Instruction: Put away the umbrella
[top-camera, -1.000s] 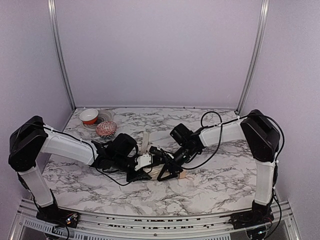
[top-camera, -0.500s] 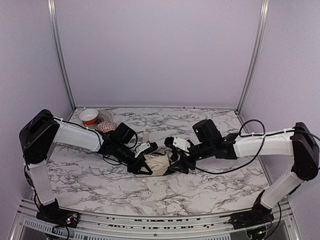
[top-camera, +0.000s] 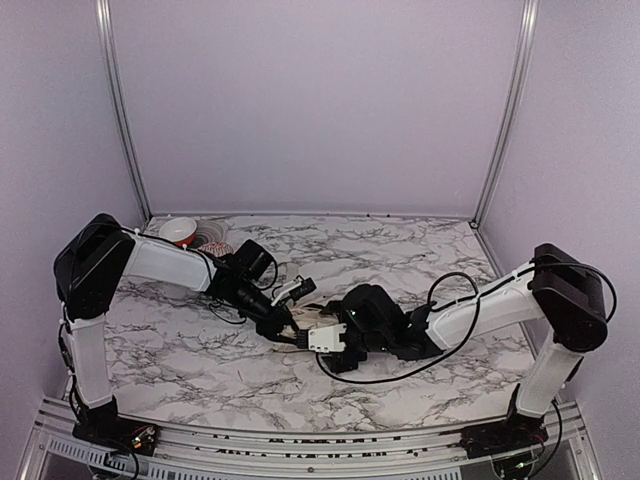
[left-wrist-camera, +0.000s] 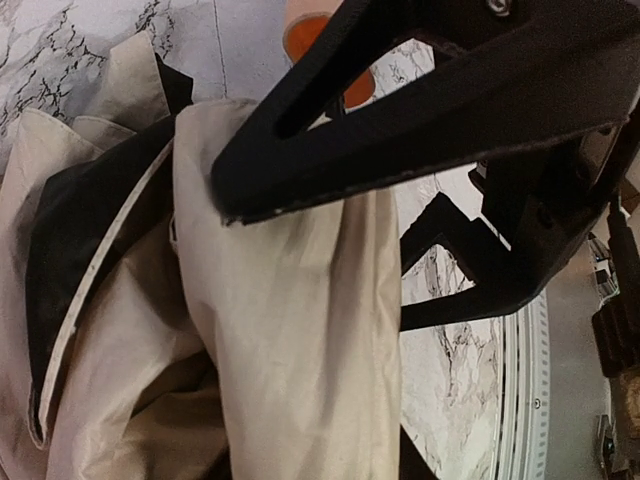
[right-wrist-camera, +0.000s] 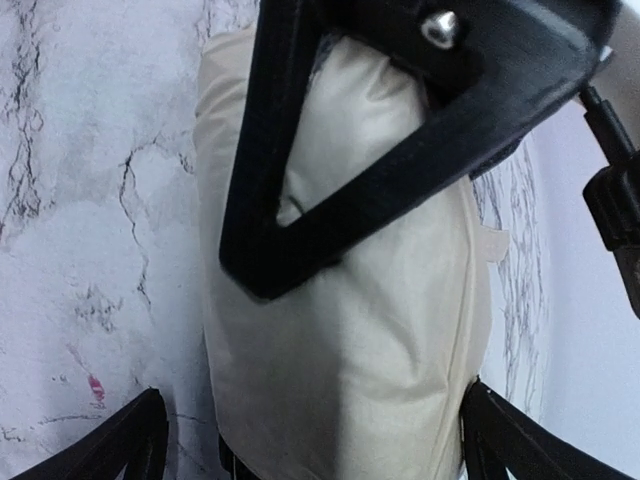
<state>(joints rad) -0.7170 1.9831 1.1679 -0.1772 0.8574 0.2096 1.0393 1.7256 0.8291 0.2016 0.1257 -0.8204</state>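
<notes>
While your right gripper (top-camera: 326, 343) stood wide open nearest the bench's front edge, its jaws straddling the folded umbrella (right-wrist-camera: 380, 330) without pinching it, your left gripper (top-camera: 286, 327) just beyond gripped the cream canopy, probably to keep the bundle gathered mid-bench. A bowl (top-camera: 179, 232) sat in the far left corner.

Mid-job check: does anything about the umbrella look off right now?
The cream fabric umbrella is bunched unevenly: loose folds bulge out and its black underside shows on one side. The left gripper pinches the fabric; the open right gripper straddles it.
</notes>
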